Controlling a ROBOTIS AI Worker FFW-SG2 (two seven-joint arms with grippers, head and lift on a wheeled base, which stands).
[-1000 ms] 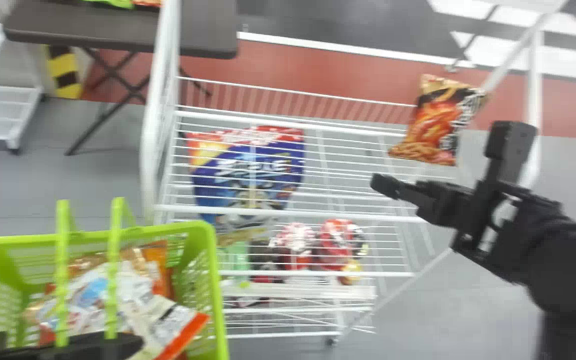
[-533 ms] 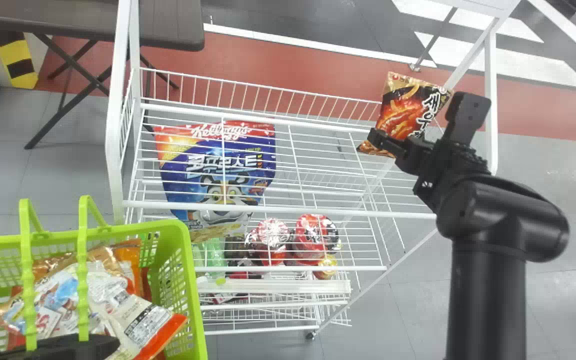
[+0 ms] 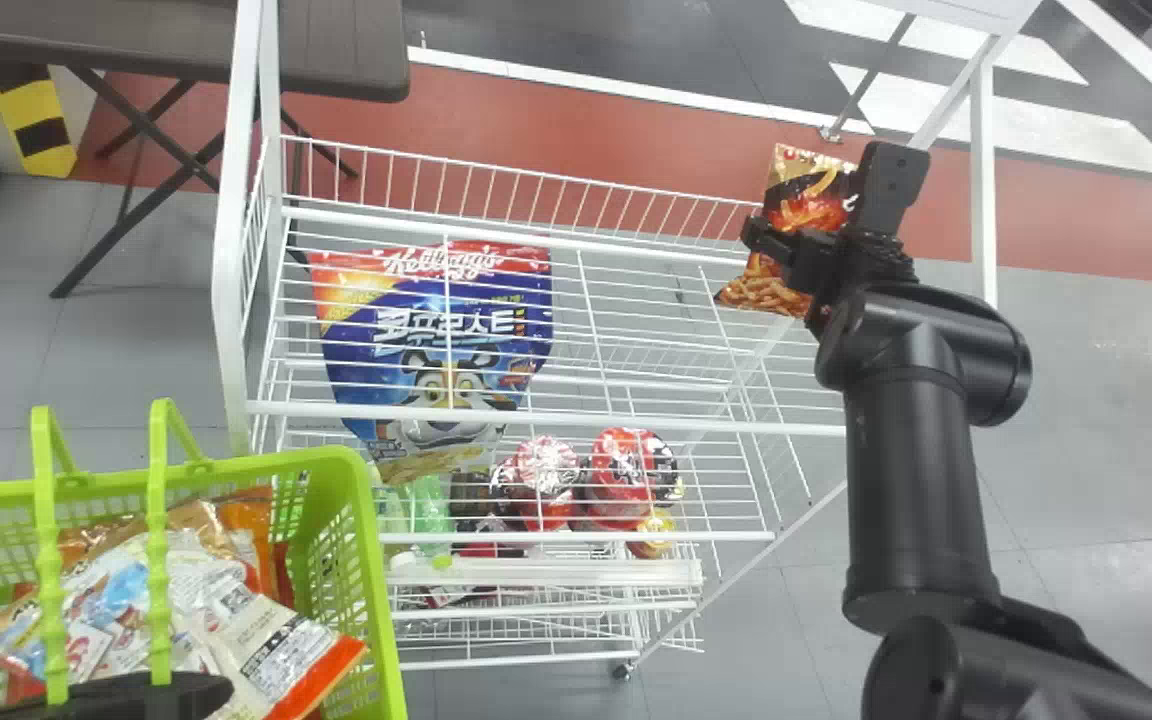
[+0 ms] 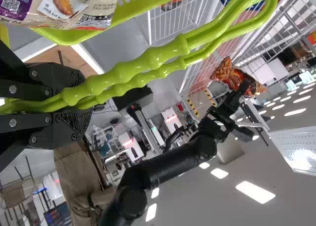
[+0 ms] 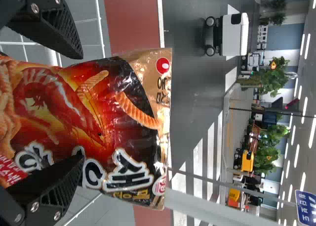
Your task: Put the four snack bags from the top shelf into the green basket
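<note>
Green plastic is filling the lower left of the head view from where I'm standing: the green basket is running off the frame's left and bottom edges, and a mixed heap of packets is lying inside its walls. The left gripper is sitting low at the bottom left, and in the left wrist view its fingers are closing tight around the basket's two handles

Over at the upper right, one orange and black snack bag is standing at the back right corner of the top shelf, its upper part rising past the back rail. The right gripper is hanging right at that bag, its fingers spreading wide apart. In the right wrist view one finger is crossing in front of the bag's printed face, while the other is hovering just beside its edge

Left of that bag, a broad stretch of white wire is giving plenty of room, reaching across to the blue cereal bag at centre left. On the other side things are getting tighter, with the white corner post rising near the gripper. Beyond the right arm, grey floor is opening out to the frame's right edge
</note>
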